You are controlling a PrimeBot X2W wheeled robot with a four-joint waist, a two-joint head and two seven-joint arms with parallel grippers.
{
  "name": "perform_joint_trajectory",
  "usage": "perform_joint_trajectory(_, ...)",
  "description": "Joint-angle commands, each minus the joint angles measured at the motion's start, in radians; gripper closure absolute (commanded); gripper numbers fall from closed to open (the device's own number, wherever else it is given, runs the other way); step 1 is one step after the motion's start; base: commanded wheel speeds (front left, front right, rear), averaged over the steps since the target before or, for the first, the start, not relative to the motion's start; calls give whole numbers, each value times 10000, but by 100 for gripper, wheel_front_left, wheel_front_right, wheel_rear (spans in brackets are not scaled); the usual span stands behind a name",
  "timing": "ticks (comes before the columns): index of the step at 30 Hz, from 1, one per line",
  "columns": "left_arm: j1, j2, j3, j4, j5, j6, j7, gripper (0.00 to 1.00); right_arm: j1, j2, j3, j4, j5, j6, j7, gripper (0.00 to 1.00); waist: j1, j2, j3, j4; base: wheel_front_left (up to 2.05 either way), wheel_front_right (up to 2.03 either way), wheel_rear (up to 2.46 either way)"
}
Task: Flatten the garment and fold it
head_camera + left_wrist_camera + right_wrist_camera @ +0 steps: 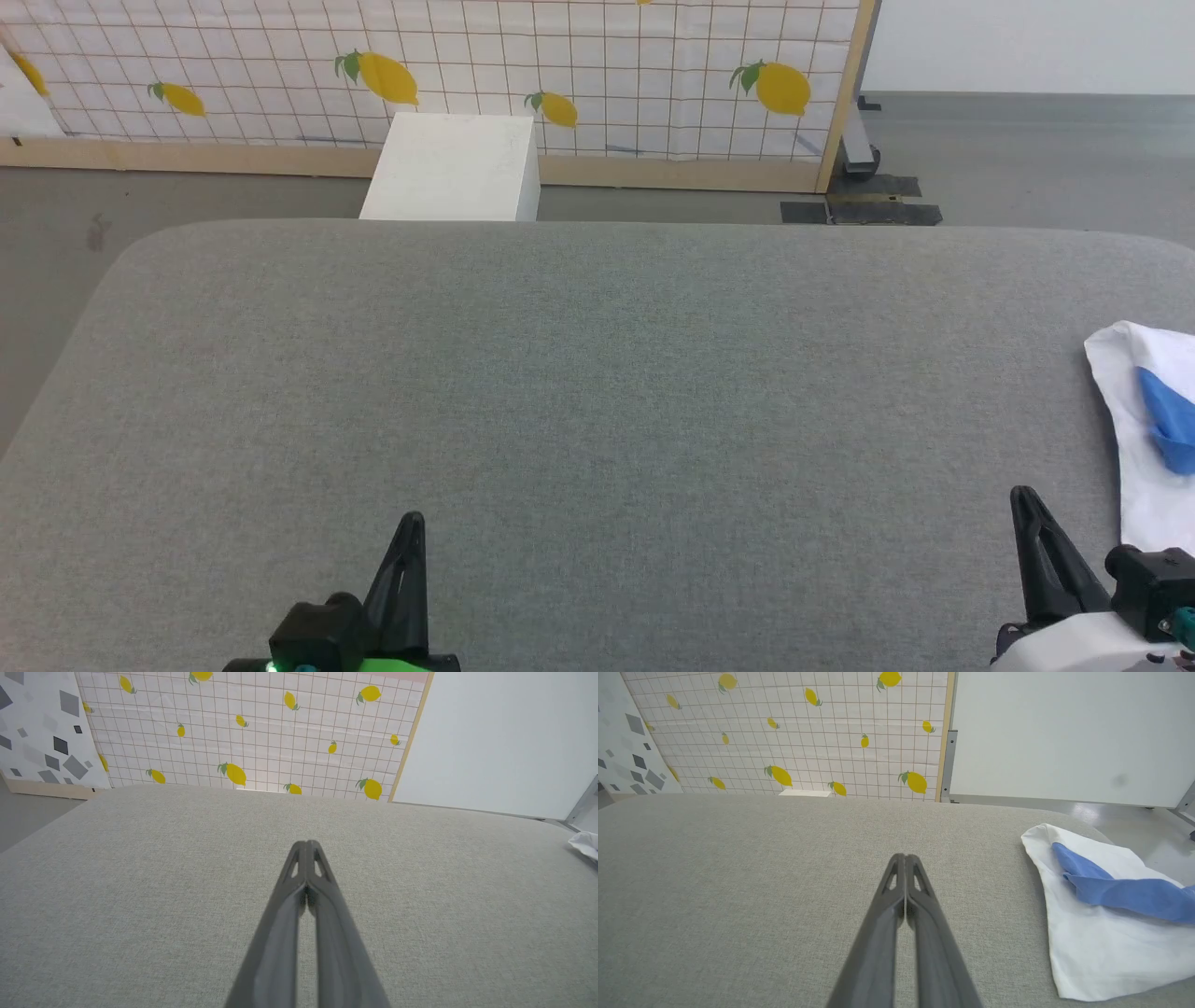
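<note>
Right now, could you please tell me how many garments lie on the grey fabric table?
1: a crumpled white-and-blue T-shirt at the right end of the grey fabric table, right of the right gripper. Others may lie out of view.

Place: staged robot test room
Backdrop: lemon-print panel, wooden-framed, standing on the floor
Work surface: grey fabric-covered table
Surroundings: bare grey concrete, plain white wall, black tape patches
</note>
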Motion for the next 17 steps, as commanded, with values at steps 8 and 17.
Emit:
perform_joint_trajectory(8, -283, -67, 192, 48, 226, -122, 200, 100, -307, 3, 131, 105, -97, -5, 6, 100, 1, 0, 5, -30, 0, 0, 0)
perform_joint_trajectory(17, -418, -113, 360, 88, 398, -188, 365, 100, -450, 4, 240, 187, -142, -6, 8, 100, 1, 0, 11, -63, 0, 0, 0)
